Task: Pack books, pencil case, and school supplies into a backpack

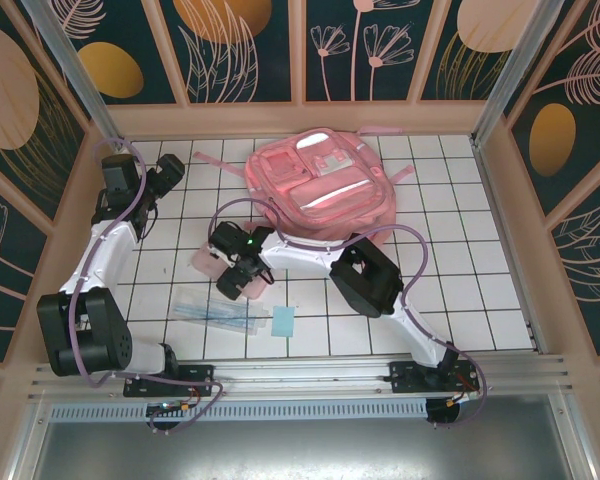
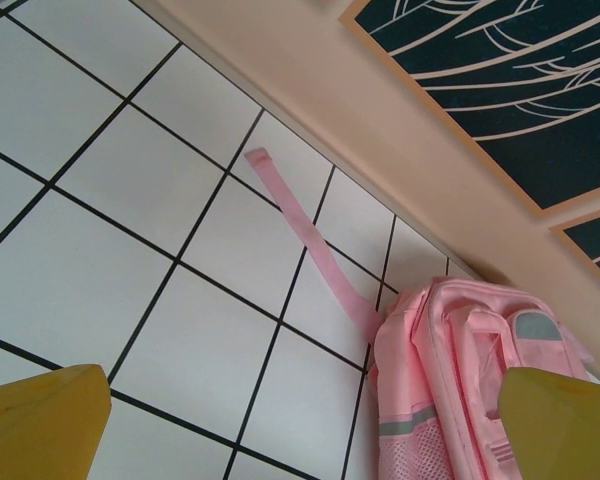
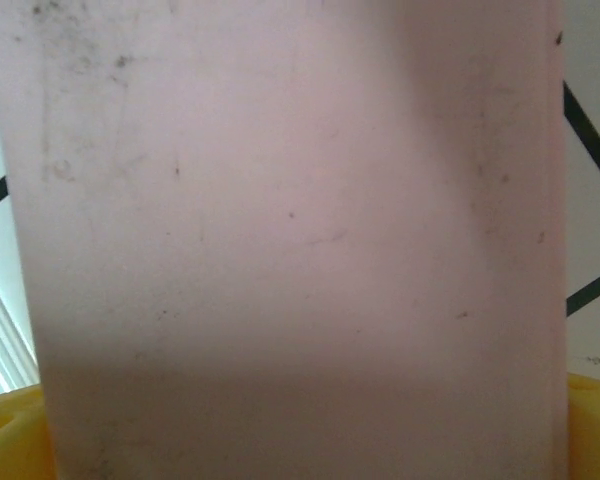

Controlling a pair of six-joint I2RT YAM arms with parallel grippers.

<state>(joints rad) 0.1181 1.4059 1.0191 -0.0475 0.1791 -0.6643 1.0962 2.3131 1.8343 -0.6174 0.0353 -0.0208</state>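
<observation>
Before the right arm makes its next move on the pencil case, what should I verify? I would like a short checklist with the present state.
1. Right gripper open: ok.
2. Pencil case between its fingers: ok.
3. Left gripper open and empty: ok.
4. Backpack unzipped to receive things: cannot tell.
5. Packet and pad in sight on the table: ok.

White square tiles with thin black grid lines cover the tabletop (image 1: 460, 250), evenly lit, with soft shadows. Dark teal wall panels (image 1: 270, 75) bearing peach and gold botanical motifs enclose it on three sides, divided by pale peach battens (image 1: 298, 50). A ribbed aluminium rail (image 1: 310, 375) borders the near edge; slanted metal uprights (image 1: 70, 60) stand at the rear corners.
</observation>
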